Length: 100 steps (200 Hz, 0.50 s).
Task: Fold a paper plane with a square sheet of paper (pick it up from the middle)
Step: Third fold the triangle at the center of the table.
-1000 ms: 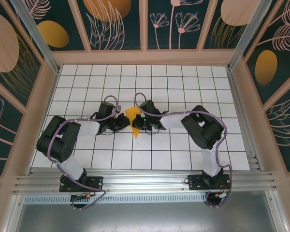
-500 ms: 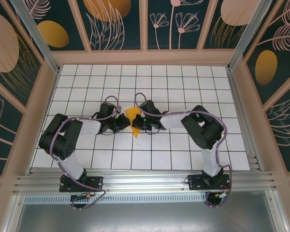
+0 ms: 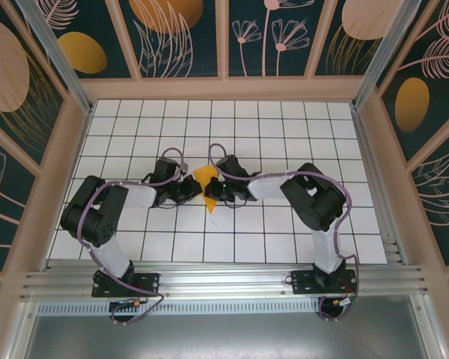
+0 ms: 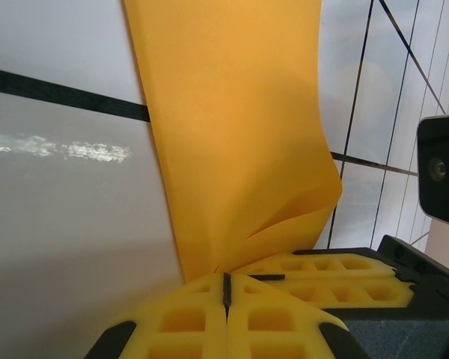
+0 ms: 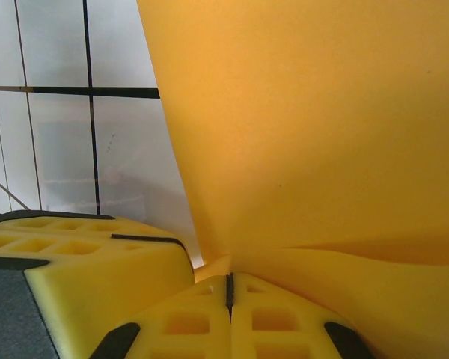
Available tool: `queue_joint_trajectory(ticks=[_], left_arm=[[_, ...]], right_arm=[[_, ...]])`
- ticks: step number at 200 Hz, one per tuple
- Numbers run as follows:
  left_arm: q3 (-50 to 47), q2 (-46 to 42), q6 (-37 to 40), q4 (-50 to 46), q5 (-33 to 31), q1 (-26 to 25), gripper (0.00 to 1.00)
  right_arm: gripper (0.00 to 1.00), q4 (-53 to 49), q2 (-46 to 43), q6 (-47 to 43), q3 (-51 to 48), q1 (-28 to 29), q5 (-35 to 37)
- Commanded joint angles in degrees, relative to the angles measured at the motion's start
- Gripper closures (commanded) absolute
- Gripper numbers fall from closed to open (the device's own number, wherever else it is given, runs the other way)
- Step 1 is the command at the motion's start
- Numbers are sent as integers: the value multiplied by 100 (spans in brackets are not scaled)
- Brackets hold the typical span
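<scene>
The square sheet of paper (image 3: 204, 178) is orange-yellow and folded into a pointed wedge, its tip toward the near edge, at the middle of the white tiled table (image 3: 284, 127). My left gripper (image 3: 192, 191) is shut on its left side. My right gripper (image 3: 213, 193) is shut on its right side, close against the left one. In the left wrist view the paper (image 4: 232, 112) rises from the shut left gripper (image 4: 226, 278), with the right gripper's yellow fingers (image 4: 337, 271) beside it. In the right wrist view the paper (image 5: 307, 112) fans up from the shut right gripper (image 5: 229, 278).
Wooden-framed dark wall panels (image 3: 179, 37) with orange ovals enclose the table on three sides. An aluminium rail (image 3: 224, 284) carrying both arm bases runs along the near edge. White tiles lie all round the paper.
The left arm's elbow has shifted slightly to the right. Both grippers and the paper stay where they were.
</scene>
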Motion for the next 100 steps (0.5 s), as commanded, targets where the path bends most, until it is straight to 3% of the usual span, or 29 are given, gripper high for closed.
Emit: queue_joint_trajectory(ticks=[1,100], left_arm=[[90,173,-17,75,-57,-40,100],[182,300,236,-365,-434,-42,100]], right_arm=[[100,-385,195,30,19,-32,105],[100,-346,-122,-14,72,-30,-33]])
